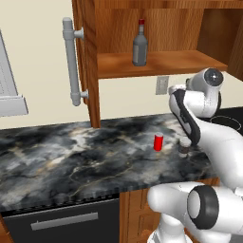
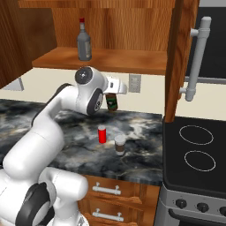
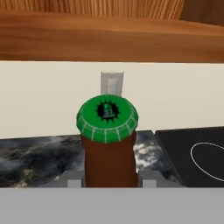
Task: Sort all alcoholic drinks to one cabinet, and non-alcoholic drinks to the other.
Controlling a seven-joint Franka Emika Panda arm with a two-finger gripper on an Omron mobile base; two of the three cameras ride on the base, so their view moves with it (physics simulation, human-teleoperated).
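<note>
My gripper [image 2: 112, 95] is shut on the neck of the dark brown beer bottle [image 2: 111, 103], held in front of the wall just below the cabinet shelf [image 2: 110, 61]. In the hand view the bottle's green cap [image 3: 107, 117] faces the camera, with my gripper [image 3: 109, 179] closed on the brown neck. The grey bottle with a red cap [image 1: 139, 49] [image 2: 84, 45] stands upright on the cabinet shelf [image 1: 161, 62]. On the dark marble counter stand the red can [image 1: 158, 142] [image 2: 102, 133] and, just right of it, the brown cup with a pale lid [image 1: 184, 147] [image 2: 119, 145].
The cabinet's open door juts out with its grey bar handle [image 1: 72, 61]. Another wooden door with a grey handle [image 2: 196, 62] stands at the right. A black stove top [image 2: 198, 150] adjoins the counter's right end. A wall outlet [image 2: 134, 82] sits behind the hand.
</note>
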